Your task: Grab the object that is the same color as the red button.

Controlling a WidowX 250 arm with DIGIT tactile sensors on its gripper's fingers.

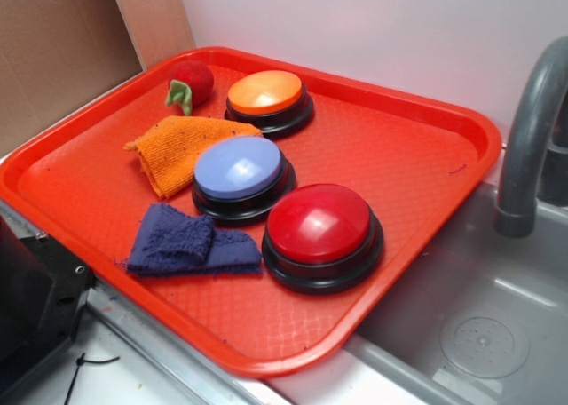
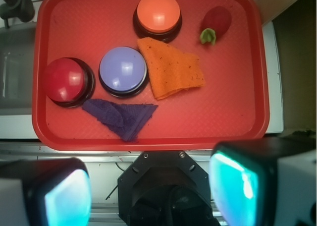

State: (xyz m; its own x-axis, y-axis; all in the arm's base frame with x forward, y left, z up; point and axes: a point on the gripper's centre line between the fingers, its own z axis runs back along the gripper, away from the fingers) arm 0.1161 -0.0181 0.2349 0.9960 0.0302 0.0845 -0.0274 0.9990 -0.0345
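The gripper (image 2: 151,194) sits at the near edge of the wrist view. Its two fingers (image 2: 233,186) are spread wide apart w/ nothing between them. Both glow blue-green. They hang high up over the bare strip in front of the red tray (image 2: 247,122), not touching anything.

Going out from the fingers: the closest thing is the dark blue cloth (image 2: 121,117), lying near the front rim of the tray. Just past it, on the left, is the red button (image 2: 67,81), a big shiny red dome on a black base. Next to it is the pale blue button (image 2: 123,71). An orange cloth (image 2: 171,70) lies to the right of that & touches it. Further back is the orange button (image 2: 157,15).

The thing to grab is the little fuzzy red plush fruit (image 2: 217,22) w/ a green leaf. It is in the far right corner of the tray in the wrist view, well away from the gripper. It sits alone, just beside the orange button but not touching it. In the side view it is at the far left corner (image 1: 191,83).

I think the task is only at the start: nothing picked yet. The next move prob needs a long reach fwd & a bit right, over the cloths, then down w/ the fingers on both sides of the fruit. It looks soft, so a gentle squeeze should do.
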